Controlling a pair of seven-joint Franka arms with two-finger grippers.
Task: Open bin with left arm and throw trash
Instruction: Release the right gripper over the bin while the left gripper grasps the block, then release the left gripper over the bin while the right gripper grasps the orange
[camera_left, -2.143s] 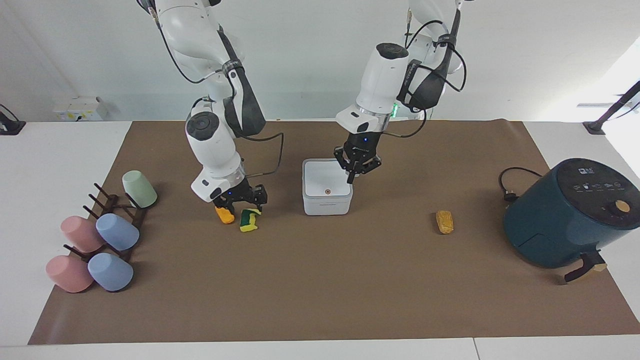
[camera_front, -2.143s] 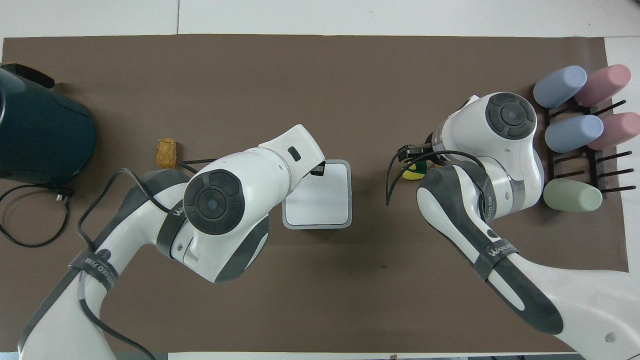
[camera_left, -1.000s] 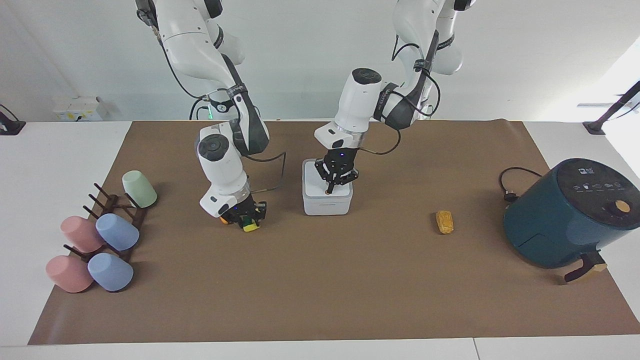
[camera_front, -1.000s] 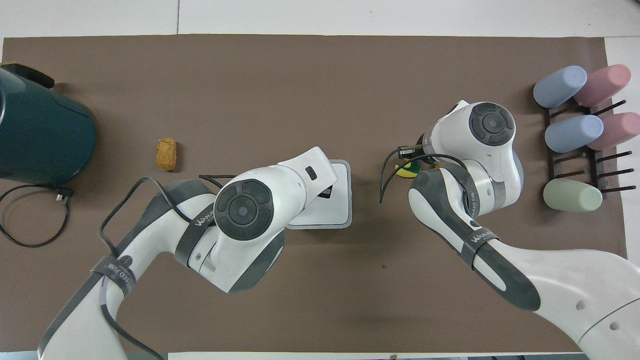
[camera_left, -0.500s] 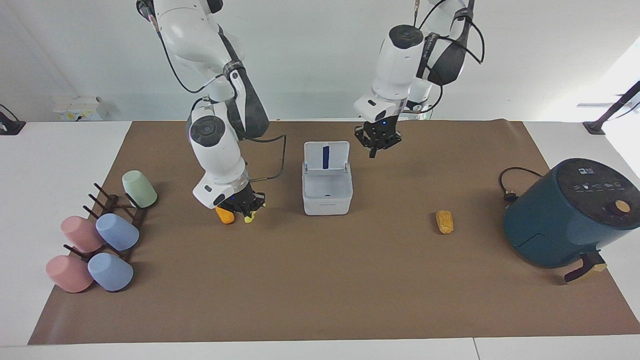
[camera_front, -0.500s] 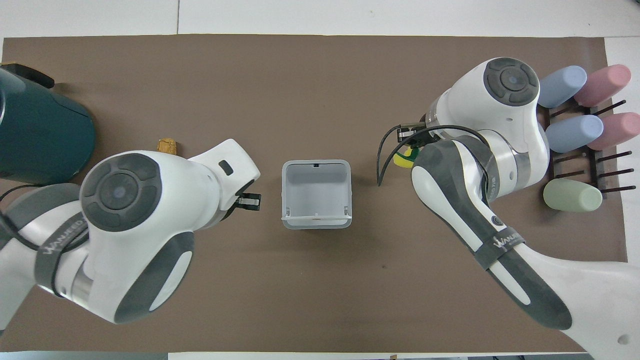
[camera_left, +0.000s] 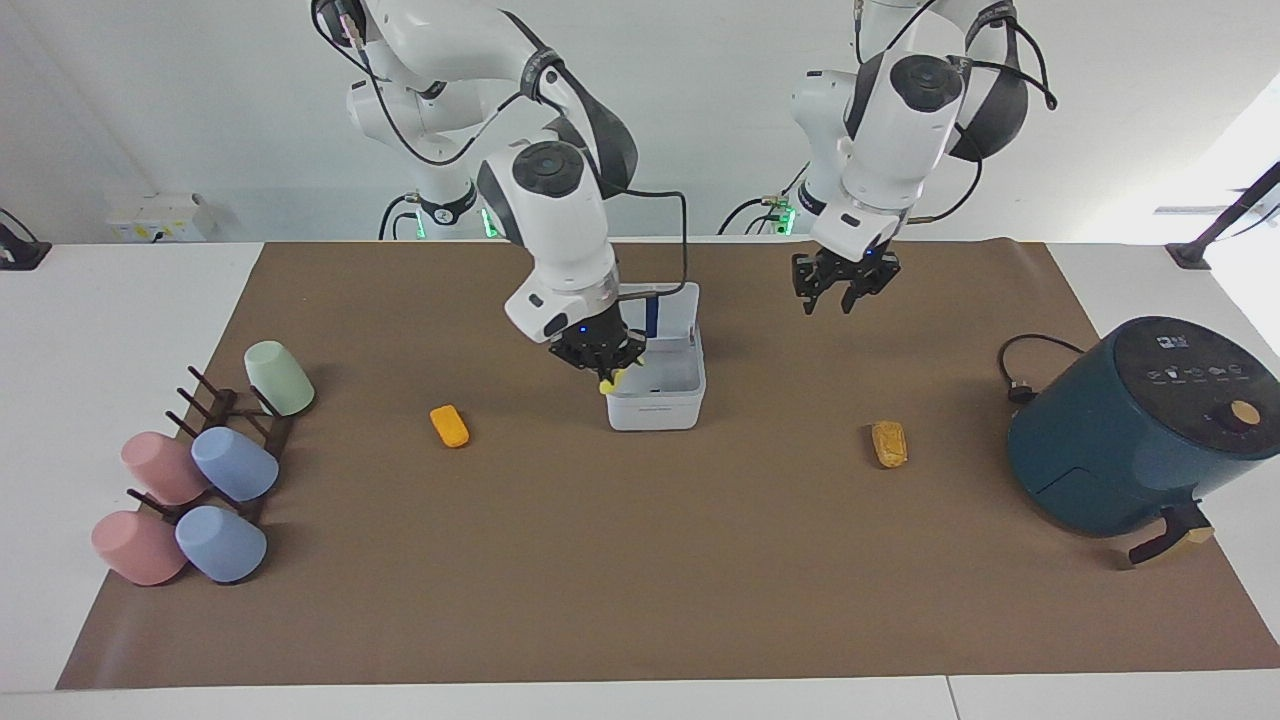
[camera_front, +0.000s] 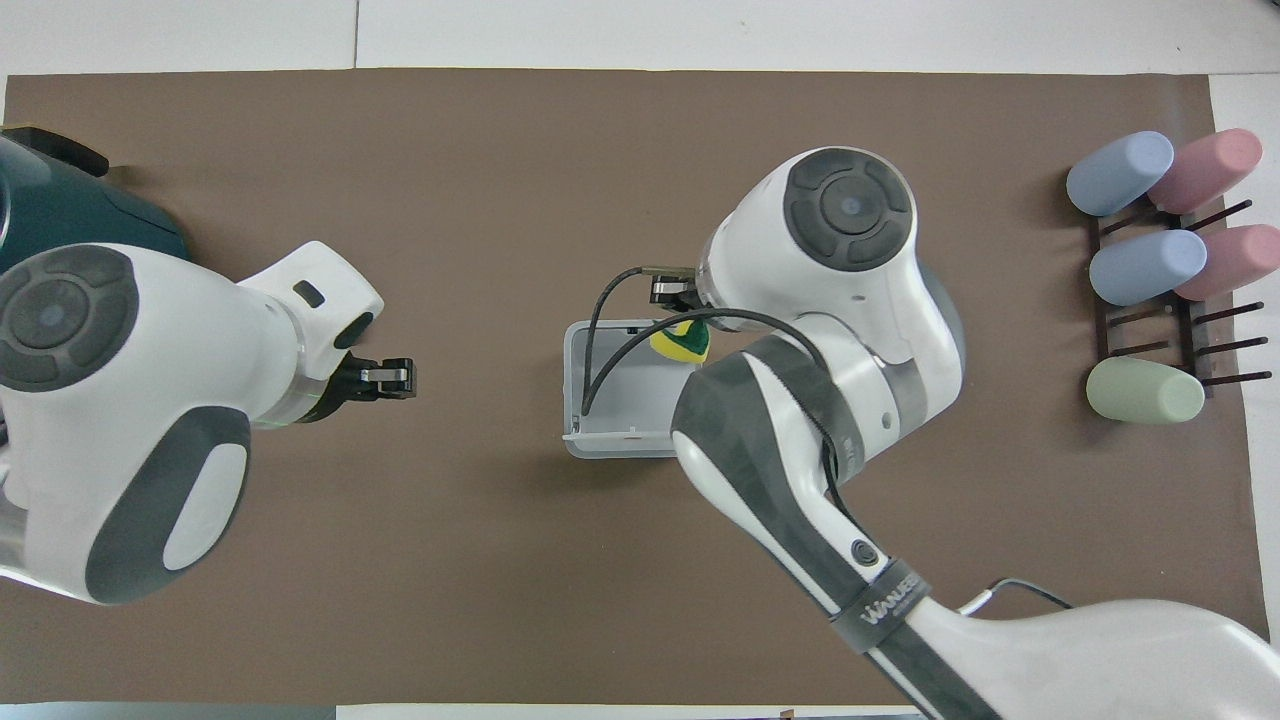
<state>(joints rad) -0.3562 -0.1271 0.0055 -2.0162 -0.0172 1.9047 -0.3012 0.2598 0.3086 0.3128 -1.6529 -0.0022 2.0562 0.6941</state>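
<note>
**Dropping the first scrap into the open bin**

The right gripper (camera_left: 606, 374) is hovering over the bin (camera_left: 655, 398), its jaws pinching the green-and-yellow scrap (camera_left: 608, 381). In the overhead view the scrap is hanging over the bin's one o'clock corner, right at the rim rather than over the middle. To do this well, the arm is probably needing to carry the scrap further in toward the bin's centre before the jaws part; let go here, it could catch the wall and bounce out onto the mat. The lid (camera_left: 672, 303) is standing upright at the bin's twelve o'clock in the facing view, so the wrist and its cable should be staying clear of it. The left gripper (camera_left: 845, 297) is moving through the air over the mat at the bin's nine o'clock in the overhead view, jaws apparently spread and holding nothing.

The white tabletop (camera_left: 100, 330) is carrying a flat brown mat (camera_left: 640, 580). The bin is a white, smooth, hard-looking cube with rounded corners. The orange scrap (camera_left: 449, 426), a small rounded oblong, is lying between eight and nine o'clock of the bin in the facing view; the golden-brown scrap (camera_left: 889, 444), rough-surfaced, between three and four.
</note>
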